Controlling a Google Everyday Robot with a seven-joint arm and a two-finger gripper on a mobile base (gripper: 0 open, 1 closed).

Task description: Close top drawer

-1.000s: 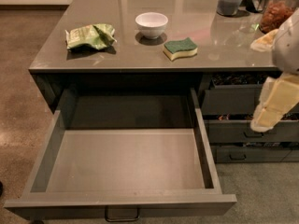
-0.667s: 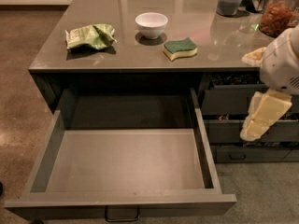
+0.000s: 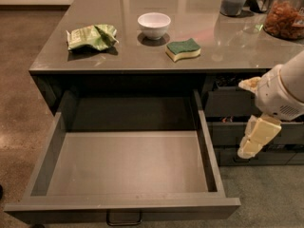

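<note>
Across the upper half of my view runs the grey counter (image 3: 190, 51). Below it the top drawer (image 3: 128, 160) stands far out toward me, its smooth grey floor in full view. To its right sit the other grey drawers (image 3: 228, 103); the upper one is perhaps slightly ajar, though that corner is dim. My white arm (image 3: 285, 89) hangs in front of those, with the pincer (image 3: 256, 137) pointing down near the open drawer's right wall, apart from it. It is set wide open. On the counter are a jar (image 3: 285, 13), a crumpled green bag (image 3: 91, 37), a green sponge (image 3: 183, 49) and a white bowl (image 3: 154, 24). The drawer's loop handle (image 3: 123, 218) sits at the bottom edge.
</note>
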